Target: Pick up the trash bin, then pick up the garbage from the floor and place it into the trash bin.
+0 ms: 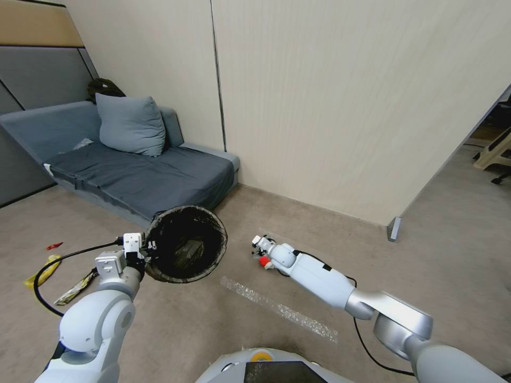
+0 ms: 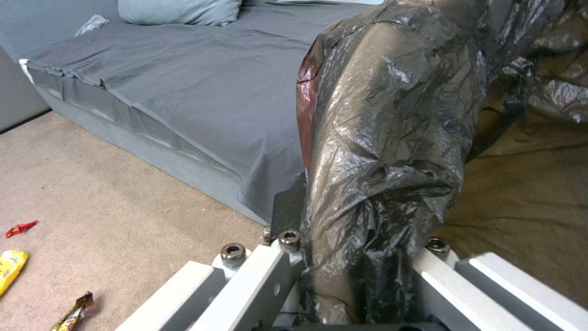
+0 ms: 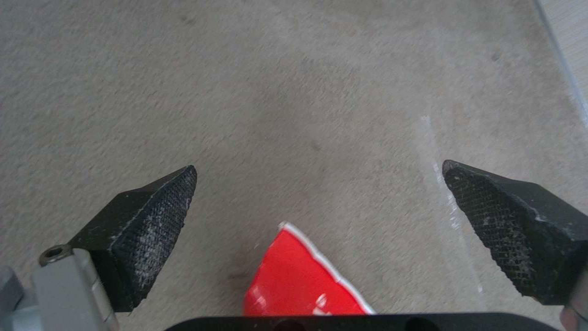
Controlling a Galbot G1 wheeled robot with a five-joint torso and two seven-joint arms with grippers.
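Note:
My left gripper (image 1: 149,246) is shut on the rim of the trash bin (image 1: 187,243), which hangs tilted above the carpet with its mouth towards me. Its black bag liner (image 2: 386,138) is folded over the rim and pinched between the fingers (image 2: 286,216). My right gripper (image 1: 260,250) is low over the carpet, to the right of the bin. It is open (image 3: 319,166), and a red-and-white wrapper (image 3: 300,280) lies on the floor below its fingers (image 3: 153,230), on the side nearer me. More garbage lies at the left: a red scrap (image 1: 53,246), a yellow packet (image 1: 45,270) and a dark packet (image 1: 77,287).
A grey sofa (image 1: 138,175) with a cushion (image 1: 130,125) stands just behind the bin. A pale wall panel (image 1: 346,106) runs behind the right gripper, ending at a foot (image 1: 394,229). A clear shiny strip (image 1: 277,307) lies on the carpet in front of me.

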